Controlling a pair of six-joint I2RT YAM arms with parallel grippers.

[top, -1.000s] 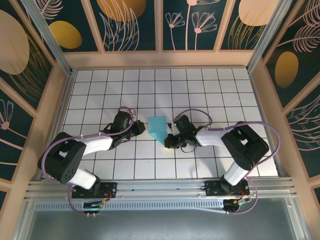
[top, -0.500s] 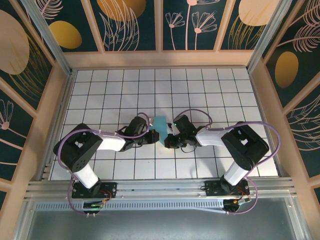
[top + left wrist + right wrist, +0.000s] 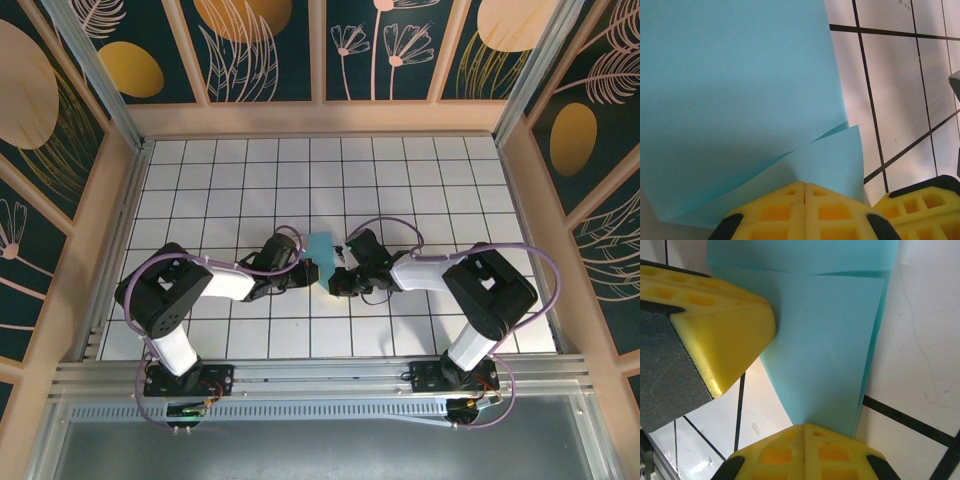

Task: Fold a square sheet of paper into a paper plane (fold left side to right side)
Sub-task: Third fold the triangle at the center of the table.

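Observation:
The square sheet of paper (image 3: 322, 250) is a folded turquoise shape lying mid-table between both arms. In the left wrist view its layers (image 3: 740, 100) overlap, an upper flap ending just ahead of my left gripper (image 3: 805, 185), which is shut with its tip pressed on the paper. From above, my left gripper (image 3: 304, 267) sits at the paper's left edge and my right gripper (image 3: 338, 272) at its right edge. My right gripper (image 3: 805, 427) is also shut, tip on the narrow end of the paper (image 3: 825, 340). No paper plane shape is visible.
The white gridded table (image 3: 200, 180) spreads around the paper, with wooden walls (image 3: 320, 118) on three sides. The two grippers stand close together: the left gripper's fingers (image 3: 725, 335) show in the right wrist view, and the right gripper's fingers (image 3: 920, 200) show in the left wrist view.
My left arm swung right until its gripper reached the paper's left edge. The paper now looks narrower than a second ago. The right gripper has barely moved.

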